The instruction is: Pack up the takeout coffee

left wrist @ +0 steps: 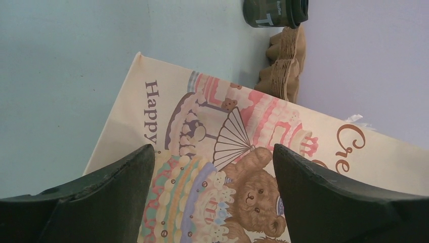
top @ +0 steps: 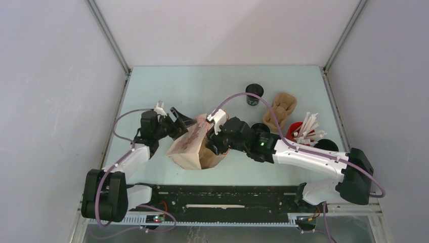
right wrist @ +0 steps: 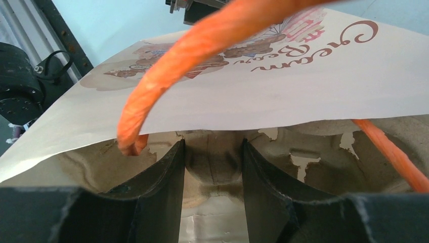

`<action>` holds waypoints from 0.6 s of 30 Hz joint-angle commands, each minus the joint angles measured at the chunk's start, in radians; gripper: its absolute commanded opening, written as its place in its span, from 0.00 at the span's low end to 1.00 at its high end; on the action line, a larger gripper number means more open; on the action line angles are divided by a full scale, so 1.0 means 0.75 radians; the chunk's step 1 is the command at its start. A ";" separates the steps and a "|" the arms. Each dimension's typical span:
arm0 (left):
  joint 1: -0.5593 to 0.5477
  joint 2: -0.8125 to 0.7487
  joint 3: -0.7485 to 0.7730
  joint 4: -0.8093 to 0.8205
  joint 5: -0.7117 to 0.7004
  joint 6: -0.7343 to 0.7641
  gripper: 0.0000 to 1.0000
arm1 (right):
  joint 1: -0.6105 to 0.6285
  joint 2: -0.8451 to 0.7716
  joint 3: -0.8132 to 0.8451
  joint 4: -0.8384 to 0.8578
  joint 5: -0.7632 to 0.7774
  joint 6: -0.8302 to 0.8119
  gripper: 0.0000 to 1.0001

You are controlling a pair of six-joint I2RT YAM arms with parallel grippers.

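Top external view: at 11 o'clock of the paper bag (top: pixel 184 149), the left gripper (top: pixel 177 120) gapes wide with nothing between its fingers, poised over the bag's printed side. The right gripper (right wrist: pixel 213 152) reaches into the bag's mouth, half closed, fingers pinching a ridge of the pulp carrier (right wrist: pixel 212 164) inside. The takeout coffee (top: pixel 326 145) sits outside the bag, just at 3 o'clock of the red cup (top: pixel 296 132).
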 commanded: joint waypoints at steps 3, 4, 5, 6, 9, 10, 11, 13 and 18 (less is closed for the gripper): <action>-0.026 -0.010 -0.006 -0.025 0.056 0.006 0.92 | 0.074 -0.070 0.026 -0.135 0.101 0.021 0.44; -0.026 -0.021 0.015 -0.072 0.036 0.036 0.92 | 0.079 -0.088 0.026 -0.158 0.114 0.027 0.44; -0.029 -0.050 0.042 -0.138 -0.002 0.079 0.92 | 0.082 -0.105 0.024 -0.179 0.131 0.032 0.44; -0.037 -0.092 0.084 -0.227 -0.058 0.136 0.94 | 0.083 -0.120 0.025 -0.196 0.170 0.045 0.44; -0.057 -0.241 0.232 -0.537 -0.244 0.291 0.96 | 0.083 -0.157 -0.001 -0.171 0.247 0.057 0.44; -0.057 -0.286 0.273 -0.596 -0.272 0.313 0.96 | 0.082 -0.165 -0.018 -0.151 0.263 0.058 0.44; -0.057 -0.329 0.316 -0.645 -0.275 0.333 0.95 | 0.080 -0.170 -0.022 -0.130 0.269 0.056 0.44; -0.059 -0.417 0.378 -0.664 -0.198 0.353 0.90 | 0.081 -0.174 -0.024 -0.095 0.272 0.046 0.45; -0.168 -0.556 0.498 -0.638 0.011 0.454 0.81 | 0.079 -0.175 -0.025 -0.040 0.261 0.034 0.45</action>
